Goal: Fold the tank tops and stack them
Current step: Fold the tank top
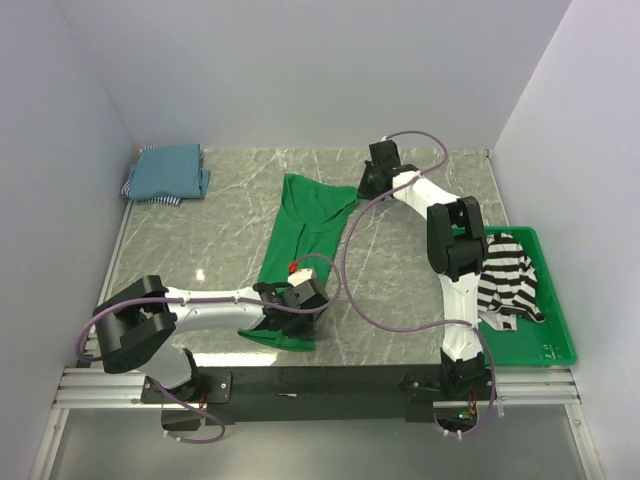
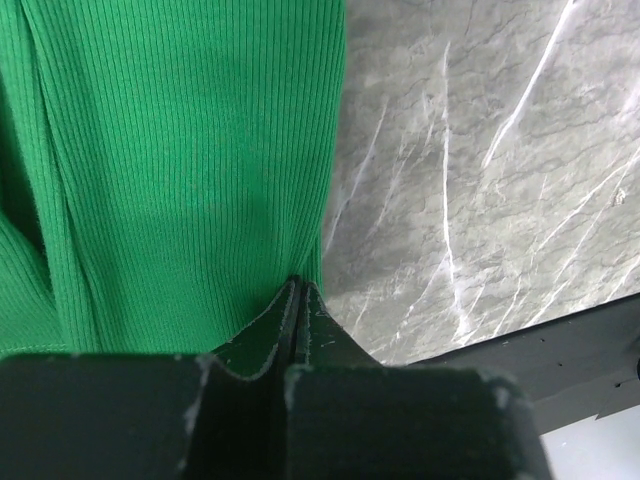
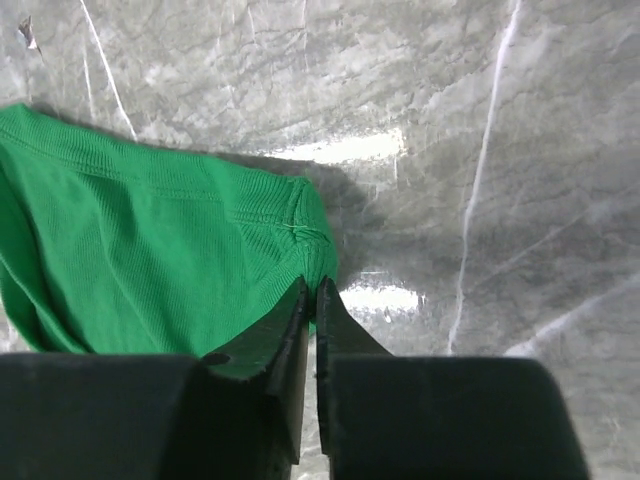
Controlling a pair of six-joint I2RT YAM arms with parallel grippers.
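A bright green tank top (image 1: 310,225) lies stretched lengthwise on the marble table, running from the far middle toward the near edge. My left gripper (image 1: 292,312) is shut on its near end; in the left wrist view the ribbed green fabric (image 2: 180,170) bunches right at the closed tips of that gripper (image 2: 298,285). My right gripper (image 1: 363,187) pinches the top's far right corner; the right wrist view shows this gripper (image 3: 312,292) nipping the hemmed green corner (image 3: 300,225). A black-and-white striped tank top (image 1: 508,275) lies crumpled in the tray. Folded teal-blue tops (image 1: 168,172) sit at the far left.
A rigid green plastic tray (image 1: 535,348) stands at the right edge of the table, beside the right arm. White walls close in the table on the left, back and right. The black rail (image 2: 590,350) of the near edge runs just below the left gripper.
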